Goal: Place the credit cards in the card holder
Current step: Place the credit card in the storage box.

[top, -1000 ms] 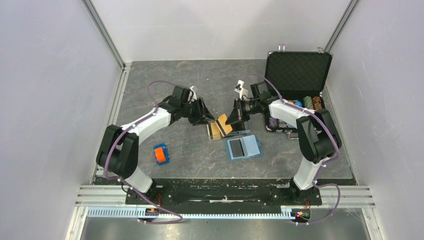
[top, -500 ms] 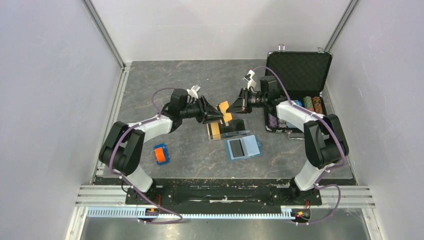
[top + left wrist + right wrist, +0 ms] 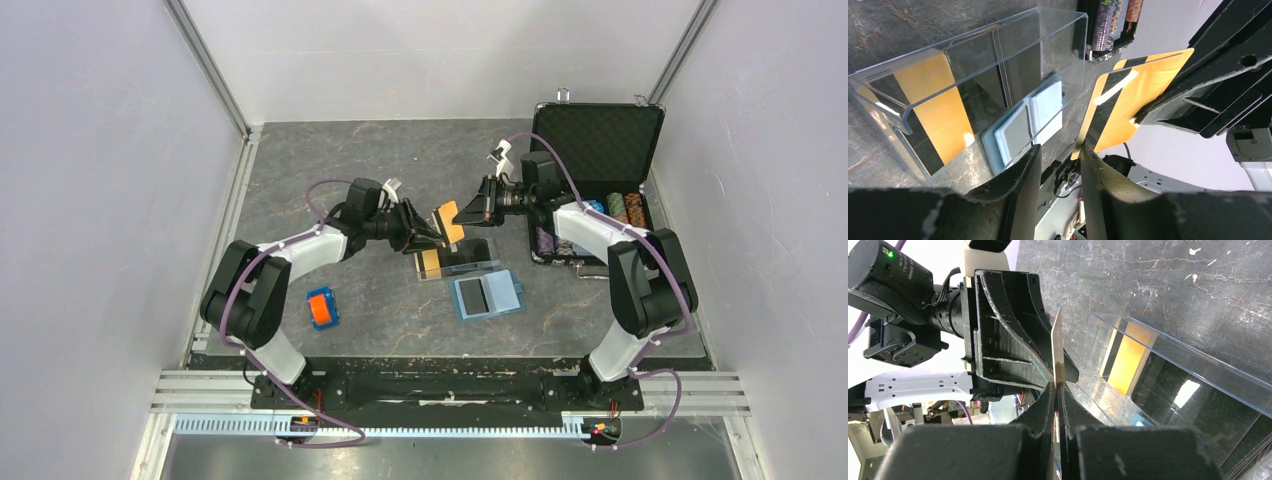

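I see robot lab cell: plain white enclosure walls (image 3: 90,200), aluminium frame rails (image 3: 205,65), dark stone-look table (image 3: 330,160).

card holder (image 3: 1020,130) partly behind left fingers (image 3: 1015,182)

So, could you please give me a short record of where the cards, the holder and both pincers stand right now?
held card: orange with a black stripe, lifted off the table between the two pincers
right pincer: shut on the held card
left pincer: open, one corner of the held card between its fingers
clear tray: on the table, holding a tray orange card and a black card
card holder: lying open on the table, on the near side of the clear tray
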Robot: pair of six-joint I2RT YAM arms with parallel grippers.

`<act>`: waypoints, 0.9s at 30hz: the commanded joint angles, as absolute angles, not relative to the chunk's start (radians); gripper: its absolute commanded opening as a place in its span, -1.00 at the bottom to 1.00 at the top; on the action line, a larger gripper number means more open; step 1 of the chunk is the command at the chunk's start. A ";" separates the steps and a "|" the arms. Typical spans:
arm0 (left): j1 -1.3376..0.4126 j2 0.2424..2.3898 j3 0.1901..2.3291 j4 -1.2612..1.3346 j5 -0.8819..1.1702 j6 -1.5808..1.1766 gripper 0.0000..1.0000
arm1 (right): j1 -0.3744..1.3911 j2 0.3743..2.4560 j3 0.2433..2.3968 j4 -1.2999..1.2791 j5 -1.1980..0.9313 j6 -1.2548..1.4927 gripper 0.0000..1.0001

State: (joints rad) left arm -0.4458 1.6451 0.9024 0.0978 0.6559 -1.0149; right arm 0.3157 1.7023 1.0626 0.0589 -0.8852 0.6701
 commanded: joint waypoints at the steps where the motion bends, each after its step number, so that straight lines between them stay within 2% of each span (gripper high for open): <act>1: -0.465 1.634 0.947 0.062 0.653 -0.959 -0.19 | 0.311 1.663 1.070 0.113 -0.920 0.688 -1.00; 7: -0.500 1.685 0.992 0.113 0.710 -0.972 -0.27 | 0.310 1.664 1.062 0.121 -0.927 0.694 -1.00; 18: -0.504 1.672 0.987 0.030 0.675 -0.931 -0.94 | 0.305 1.656 1.059 0.078 -0.879 0.653 -1.00; 27: -0.503 1.638 1.006 -0.110 0.601 -0.860 -0.96 | 0.281 1.630 1.052 0.117 -0.892 0.665 -1.00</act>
State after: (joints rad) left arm -0.4961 1.6703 0.9836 0.0090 0.6735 -0.9539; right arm 0.2985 1.7023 1.0500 0.0406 -0.8612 0.6472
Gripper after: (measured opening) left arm 0.044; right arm 0.007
